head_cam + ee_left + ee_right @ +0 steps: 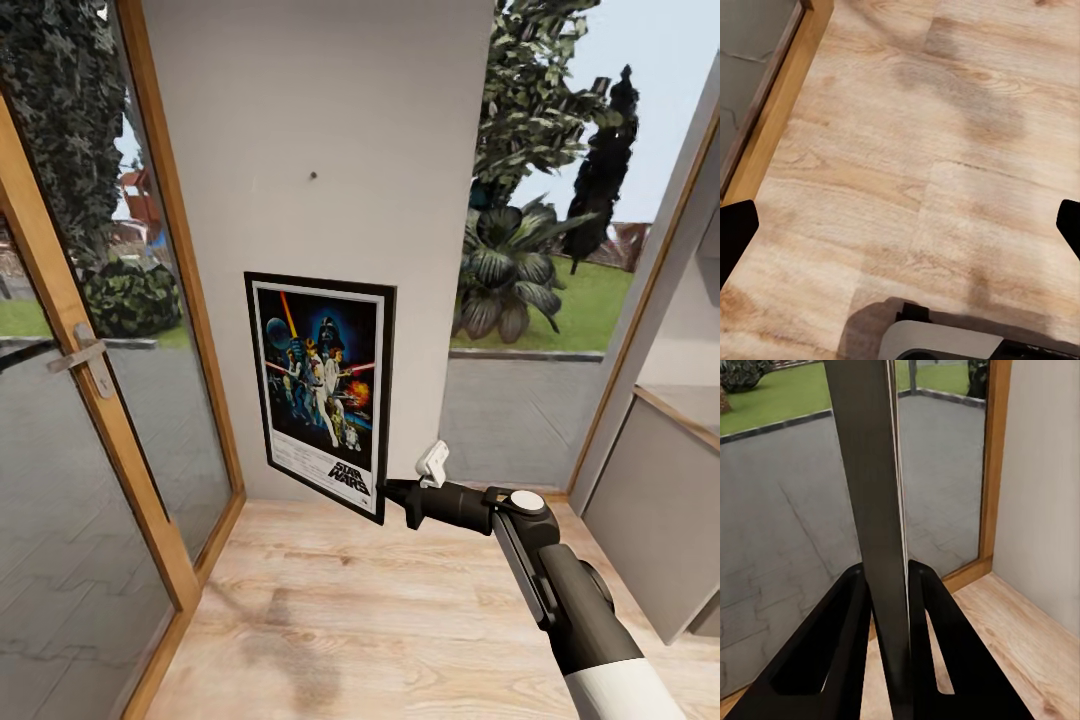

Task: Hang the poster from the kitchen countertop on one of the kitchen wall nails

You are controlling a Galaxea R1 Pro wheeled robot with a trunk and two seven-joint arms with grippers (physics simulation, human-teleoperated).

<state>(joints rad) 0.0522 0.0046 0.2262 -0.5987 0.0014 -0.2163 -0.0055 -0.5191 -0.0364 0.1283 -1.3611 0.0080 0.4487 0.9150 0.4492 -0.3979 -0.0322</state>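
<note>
— Poster point(322, 388)? Where?
— Upright before the wall panel point(400, 120), below the nail point(313, 175), its lower corner pinched by the right tool point(392, 492).
— Left tool point(900, 225)?
— Spread above the wood floor point(915, 150).

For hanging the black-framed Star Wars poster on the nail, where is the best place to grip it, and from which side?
Probably the bottom right corner of the black-framed Star Wars poster, approached edge-on from its right: the right gripper already clamps that thin frame there, leaving its top free below the small dark wall nail.

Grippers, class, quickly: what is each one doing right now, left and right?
Left gripper: open, holding nothing, over the wood floor.
Right gripper: shut on the poster, gripping its lower right edge.
</note>
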